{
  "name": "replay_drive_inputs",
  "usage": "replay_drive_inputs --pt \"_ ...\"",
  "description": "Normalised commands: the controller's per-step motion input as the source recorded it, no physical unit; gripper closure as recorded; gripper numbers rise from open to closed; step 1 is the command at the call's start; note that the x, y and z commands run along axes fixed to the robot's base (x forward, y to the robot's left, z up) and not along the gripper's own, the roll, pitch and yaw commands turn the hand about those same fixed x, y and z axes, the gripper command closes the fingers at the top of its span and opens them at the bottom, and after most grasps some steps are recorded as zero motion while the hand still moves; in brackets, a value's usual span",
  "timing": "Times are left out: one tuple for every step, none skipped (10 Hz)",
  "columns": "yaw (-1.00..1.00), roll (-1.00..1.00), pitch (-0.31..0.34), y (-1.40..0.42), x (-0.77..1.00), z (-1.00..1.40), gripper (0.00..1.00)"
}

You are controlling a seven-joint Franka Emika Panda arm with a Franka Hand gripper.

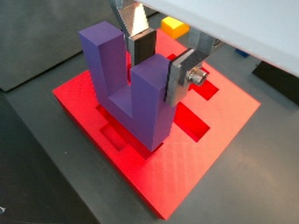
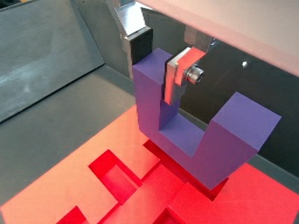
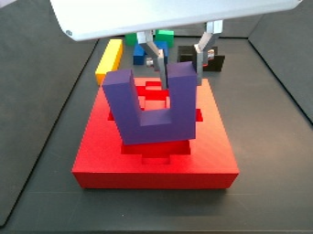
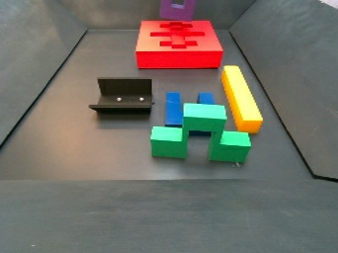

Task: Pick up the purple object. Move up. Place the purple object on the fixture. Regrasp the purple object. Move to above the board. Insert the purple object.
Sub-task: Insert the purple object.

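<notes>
Upright, prongs up, hangs the purple object (image 3: 150,105), base down above the board (image 3: 156,162) over a darker recess. Clamped on one prong by the fingers (image 1: 184,77) of the gripper (image 3: 178,47), silver plates closed against either face in both wrist views. Only a sliver of purple showing at the far edge in a side view (image 4: 176,7), above the red slab (image 4: 181,44). Well apart on the dark desk (image 4: 79,119): the fixture (image 4: 123,98), a blue block (image 4: 173,108), a green block (image 4: 201,128) and a yellow bar (image 4: 240,97).
</notes>
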Motion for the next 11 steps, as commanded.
replay_drive_inputs --pt "0.01 0.36 0.034 -0.29 0.11 0.00 1.00" --pt "0.08 0.41 0.050 -0.32 0.19 0.00 1.00" --pt "0.13 0.50 0.131 -0.30 0.27 0.00 1.00" --pt "0.07 0.38 0.117 -0.32 0.22 0.00 1.00" --pt "0.06 0.35 0.103 -0.27 0.20 0.00 1.00" --pt "0.08 0.49 0.191 -0.14 0.31 0.05 1.00" --pt "0.06 0.44 0.254 -0.09 0.30 0.00 1.00" --pt "0.01 0.27 0.223 -0.05 0.24 0.00 1.00" --pt "0.00 0.17 0.213 0.00 0.18 0.00 1.00" --pt "0.00 0.00 0.217 0.00 0.09 0.00 1.00" --pt "0.00 0.00 0.233 0.02 0.04 0.00 1.00"
